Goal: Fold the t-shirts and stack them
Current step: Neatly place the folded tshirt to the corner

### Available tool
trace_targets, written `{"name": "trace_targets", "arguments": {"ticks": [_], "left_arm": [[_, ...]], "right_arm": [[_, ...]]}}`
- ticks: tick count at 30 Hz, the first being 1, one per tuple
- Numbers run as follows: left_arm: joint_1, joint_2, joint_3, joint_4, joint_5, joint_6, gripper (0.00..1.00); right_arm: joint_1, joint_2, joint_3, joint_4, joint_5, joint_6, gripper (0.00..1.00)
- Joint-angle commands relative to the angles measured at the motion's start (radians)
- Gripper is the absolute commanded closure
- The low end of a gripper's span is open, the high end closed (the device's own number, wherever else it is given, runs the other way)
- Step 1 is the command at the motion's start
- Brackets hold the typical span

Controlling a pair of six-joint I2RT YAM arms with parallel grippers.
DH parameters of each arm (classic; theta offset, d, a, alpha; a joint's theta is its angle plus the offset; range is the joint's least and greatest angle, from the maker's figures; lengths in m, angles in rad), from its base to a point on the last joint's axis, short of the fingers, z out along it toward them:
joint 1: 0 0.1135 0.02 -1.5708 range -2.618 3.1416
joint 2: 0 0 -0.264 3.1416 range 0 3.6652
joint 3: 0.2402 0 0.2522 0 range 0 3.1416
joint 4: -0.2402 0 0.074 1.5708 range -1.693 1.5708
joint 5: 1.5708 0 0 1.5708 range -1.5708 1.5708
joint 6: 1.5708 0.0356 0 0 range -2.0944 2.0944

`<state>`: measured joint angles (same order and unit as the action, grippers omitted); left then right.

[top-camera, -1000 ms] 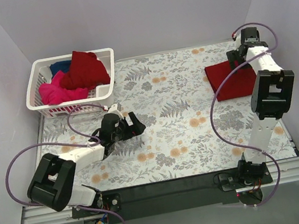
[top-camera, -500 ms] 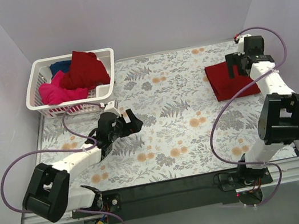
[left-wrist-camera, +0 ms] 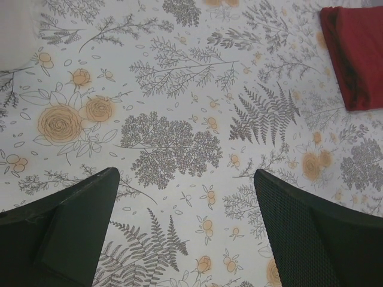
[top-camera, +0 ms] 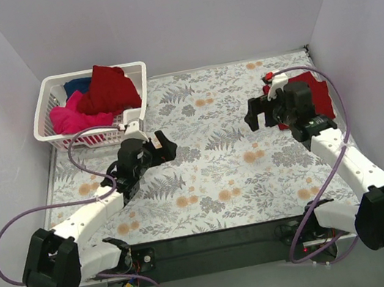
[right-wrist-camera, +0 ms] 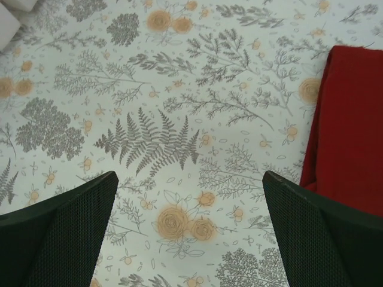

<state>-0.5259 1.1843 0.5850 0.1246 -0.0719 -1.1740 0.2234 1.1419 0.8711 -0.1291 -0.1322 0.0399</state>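
Your left gripper (left-wrist-camera: 185, 174) and right gripper (right-wrist-camera: 190, 176) are wide open, empty; the red shirt (top-camera: 108, 88) in the basket (top-camera: 61, 78) is probably soft, light: pinch its top edge

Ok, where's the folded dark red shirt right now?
In the top view the folded dark red t-shirt lies at the table's far right, partly hidden by the right end effector.

Your table (top-camera: 221, 183) is white, printed with grey ferns and orange roses. The dark red folded cloth t-shirt (top-camera: 319, 91) is plain. In the white plastic lattice basket (top-camera: 87, 138) you see a dark red crumpled cloth t-shirt (top-camera: 108, 88), a hot pink cloth t-shirt (top-camera: 72, 118) and a dark blue cloth t-shirt (top-camera: 77, 84).
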Motion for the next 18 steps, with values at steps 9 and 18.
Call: {"name": "trace_targets", "arguments": {"ticks": [9,18], "left_arm": [[-0.003,-0.150,0.045,-0.057,-0.091,0.031,0.13],[-0.005,-0.167,0.041,-0.056,-0.101,0.039,0.15]], "right_arm": [[0.011,-0.039,-0.098,0.071,-0.003,0.040,0.02],[0.011,-0.068,-0.099,0.072,0.020,0.035,0.02]]}}
